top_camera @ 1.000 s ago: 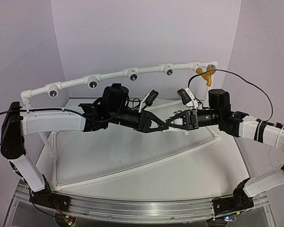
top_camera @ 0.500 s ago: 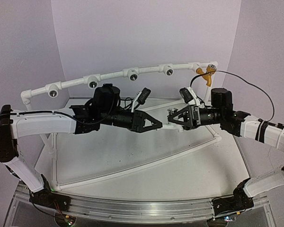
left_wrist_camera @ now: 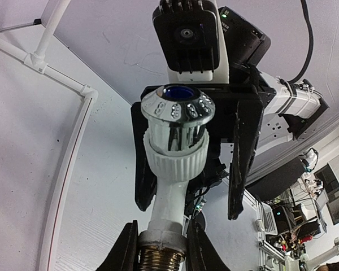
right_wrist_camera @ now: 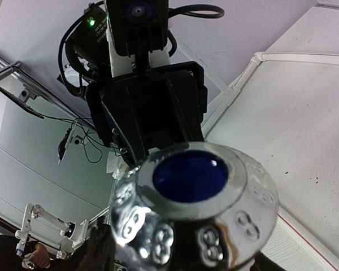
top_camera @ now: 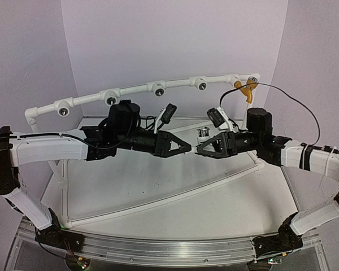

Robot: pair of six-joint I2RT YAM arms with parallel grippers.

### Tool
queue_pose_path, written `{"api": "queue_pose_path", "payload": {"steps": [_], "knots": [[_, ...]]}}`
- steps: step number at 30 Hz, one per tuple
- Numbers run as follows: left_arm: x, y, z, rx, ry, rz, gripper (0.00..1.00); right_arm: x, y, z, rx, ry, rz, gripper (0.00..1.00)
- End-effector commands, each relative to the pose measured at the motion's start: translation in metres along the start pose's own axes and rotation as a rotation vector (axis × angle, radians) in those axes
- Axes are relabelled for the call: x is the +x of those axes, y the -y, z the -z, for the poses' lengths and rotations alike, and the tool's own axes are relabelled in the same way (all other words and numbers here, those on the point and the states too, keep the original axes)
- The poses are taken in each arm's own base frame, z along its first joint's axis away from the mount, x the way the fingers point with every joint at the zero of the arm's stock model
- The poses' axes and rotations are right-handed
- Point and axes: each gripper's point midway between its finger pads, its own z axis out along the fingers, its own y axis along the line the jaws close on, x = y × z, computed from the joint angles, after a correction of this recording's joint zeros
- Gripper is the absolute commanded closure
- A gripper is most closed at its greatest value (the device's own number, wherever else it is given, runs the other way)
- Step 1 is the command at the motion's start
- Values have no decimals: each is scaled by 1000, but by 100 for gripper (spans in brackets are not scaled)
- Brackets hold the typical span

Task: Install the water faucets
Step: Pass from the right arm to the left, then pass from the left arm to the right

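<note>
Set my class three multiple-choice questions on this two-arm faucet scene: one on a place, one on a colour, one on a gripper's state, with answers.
1. Where is the yellow-orange faucet?
A. lying on the table
B. at the right end of the pipe frame
C. between the two grippers

2. What colour is the cap in the chrome handle of the white faucet?
A. blue
B. red
C. green

3. How is the left gripper?
A. open, holding nothing
B. out of every view
C. shut on the white faucet's threaded end

Answers:
1 B: the top view shows it up at the frame's right end.
2 A: both wrist views show a blue disc set in the chrome.
3 C: the left wrist view shows its fingers clamped on the thread.
</note>
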Motion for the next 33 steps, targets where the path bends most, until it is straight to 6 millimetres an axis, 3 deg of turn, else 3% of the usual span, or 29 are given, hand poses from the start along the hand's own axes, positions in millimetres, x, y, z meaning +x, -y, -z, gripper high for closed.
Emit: {"api": "queue_pose_path", "payload": {"steps": [1, 6, 7, 9, 11, 12, 14, 15, 17, 19, 21, 23, 25, 26, 29, 33], "knots": [[-21, 16, 9, 34, 76, -57, 100, -18, -20, -4, -54, 22, 100, 46], [-20, 17, 9, 44, 68, -57, 100, -23, -15, -5, -31, 48, 98, 59], [-19, 16, 8, 44, 66, -55, 100, -25, -14, -5, -21, 59, 96, 69], [-18, 14, 8, 41, 65, -51, 100, -30, -13, -6, -9, 79, 97, 99], [-18, 15, 8, 40, 66, -49, 97, -35, -5, -3, 47, 128, 83, 100], [-19, 15, 9, 38, 70, -49, 89, -38, 1, 1, 93, 167, 72, 100], [-21, 7, 14, -11, 100, -43, 42, -45, 14, 14, 219, 262, 67, 100], [-22, 2, 19, -49, 127, -42, 30, -47, 22, 21, 299, 285, 74, 100], [-25, -7, 33, -124, 184, -41, 17, -50, 43, 44, 521, 323, 85, 100], [-27, -15, 50, -194, 243, -30, 1, -55, 61, 84, 761, 437, 38, 100], [-20, -30, 62, -267, 275, -7, 0, -50, 54, 102, 825, 464, 170, 100], [-8, -40, 66, -300, 267, -49, 0, -45, 46, 100, 840, 368, 385, 100], [4, -48, 64, -310, 234, -71, 0, -41, 65, 113, 1011, 207, 386, 100], [7, -51, 62, -315, 218, -81, 0, -41, 65, 120, 1069, 163, 432, 100], [26, -76, 44, -372, 112, -74, 4, -59, 42, 134, 1128, 216, 556, 100], [68, -105, -1, -366, -99, -117, 23, -83, 38, 147, 1250, 148, 624, 100]]}}
